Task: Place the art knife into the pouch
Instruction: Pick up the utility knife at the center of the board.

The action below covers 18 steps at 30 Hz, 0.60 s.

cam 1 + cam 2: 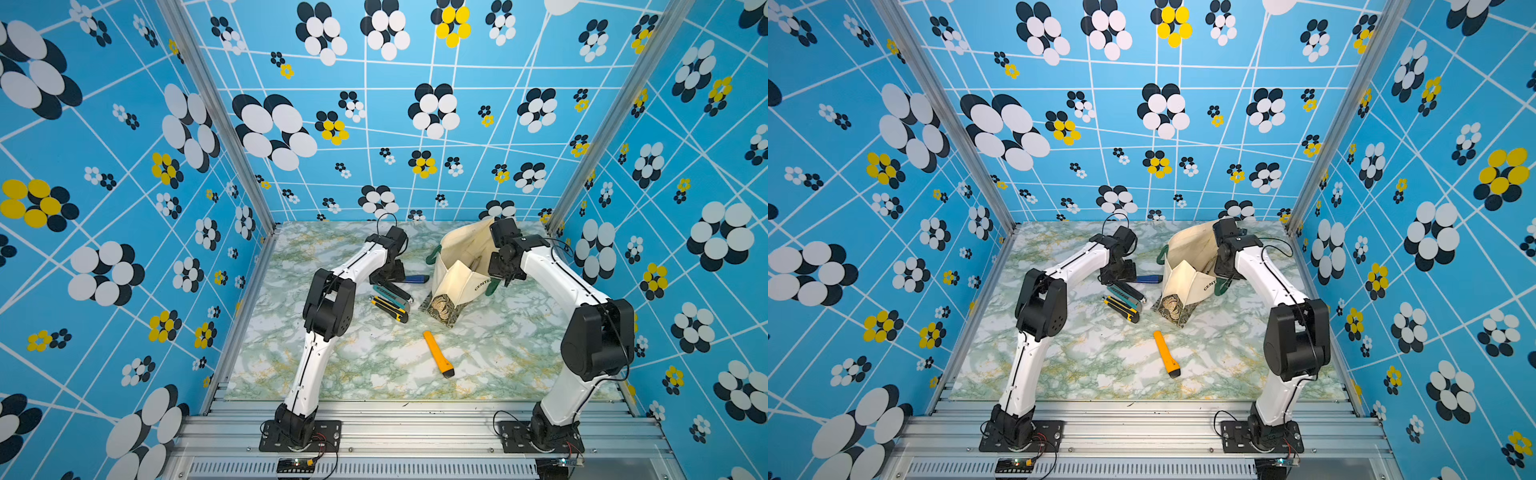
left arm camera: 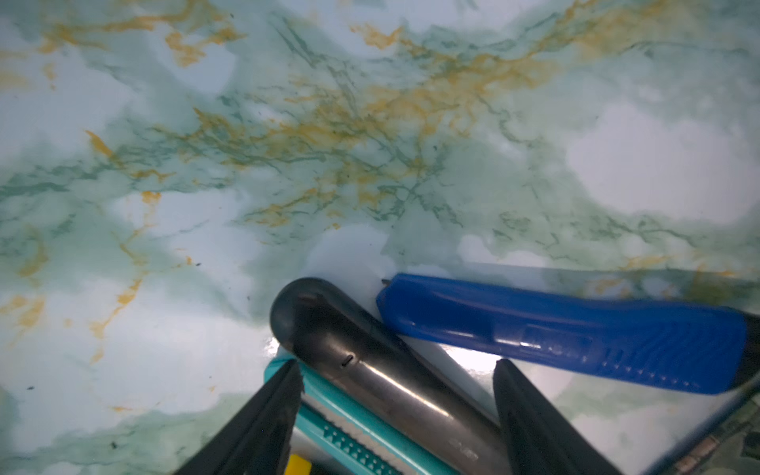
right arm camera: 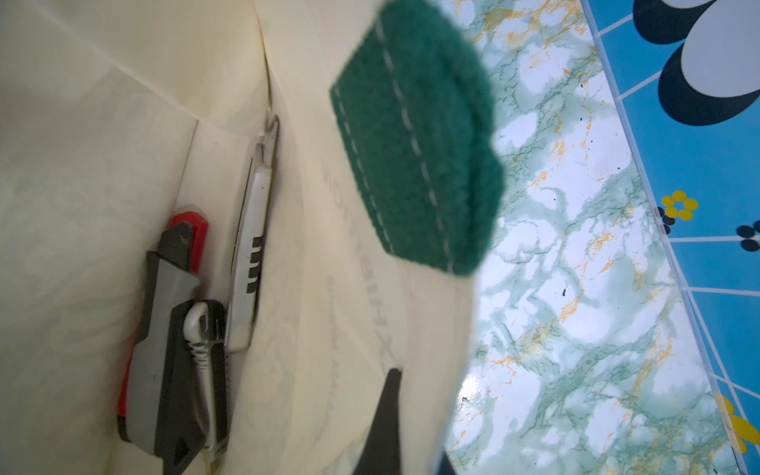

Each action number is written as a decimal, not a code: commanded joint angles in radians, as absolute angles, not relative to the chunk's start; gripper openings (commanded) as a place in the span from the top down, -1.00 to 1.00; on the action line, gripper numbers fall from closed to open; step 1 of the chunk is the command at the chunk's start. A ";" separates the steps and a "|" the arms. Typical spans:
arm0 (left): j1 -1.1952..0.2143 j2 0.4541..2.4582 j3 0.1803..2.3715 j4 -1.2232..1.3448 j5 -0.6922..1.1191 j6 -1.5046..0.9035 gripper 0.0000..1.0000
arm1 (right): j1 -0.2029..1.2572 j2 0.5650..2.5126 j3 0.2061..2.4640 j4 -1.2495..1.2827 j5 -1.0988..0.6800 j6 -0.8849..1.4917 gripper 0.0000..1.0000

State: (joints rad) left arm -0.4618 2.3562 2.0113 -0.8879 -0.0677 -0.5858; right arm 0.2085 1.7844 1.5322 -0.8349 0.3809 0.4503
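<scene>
Right: left gripper [image 2: 397, 366] is part open, its black fingers [image 2: 263, 415] straddling the art knife [image 2: 370, 370], a smooth, dark, round-nosed metal body. It lies on the glossy marble table [image 2: 370, 123] against a ribbed teal knife [image 2: 349, 436], beside a blue plastic knife [image 2: 555, 329]. Right gripper [image 1: 503, 276] is clamped on the rim of the pouch [image 1: 459, 274], cream canvas. Only the right wrist view shows a red-grey knife [image 3: 164, 349] and a slim white knife [image 3: 253, 246] inside it. Only the top views show the orange knife [image 1: 437, 353].

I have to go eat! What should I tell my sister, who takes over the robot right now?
Left end effector: open, straddling the dark metal knife beside the blue knife; nothing gripped.
Right end effector: shut on the pouch rim, holding it open.
Done: grey-red knife and white knife lie inside.
Left: those two plus the teal knife, yellow-black knife and orange knife, all on the table.
</scene>
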 commanded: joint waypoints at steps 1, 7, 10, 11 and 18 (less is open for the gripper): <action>-0.454 2.371 2.008 -0.894 -0.057 -0.623 -0.47 | 0.189 1.761 1.528 -0.884 0.430 0.452 1.00; -0.454 2.392 2.005 -0.879 -0.029 -0.677 -0.35 | 0.182 1.766 1.531 -0.886 0.428 0.442 1.00; -0.458 2.409 2.010 -0.875 -0.004 -0.692 -0.27 | 0.179 1.766 1.532 -0.891 0.428 0.435 1.00; -0.461 2.416 2.016 -0.878 -0.002 -0.689 -0.24 | 0.178 1.766 1.532 -0.891 0.429 0.433 1.00; -0.517 2.430 2.042 -0.923 -0.039 -0.638 -0.12 | 0.166 1.767 1.526 -0.893 0.424 0.416 1.00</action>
State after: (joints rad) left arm -0.4835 2.3917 2.0281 -0.8783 -0.0311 -0.6617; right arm 0.1818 1.7844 1.5322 -0.8539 0.3840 0.4335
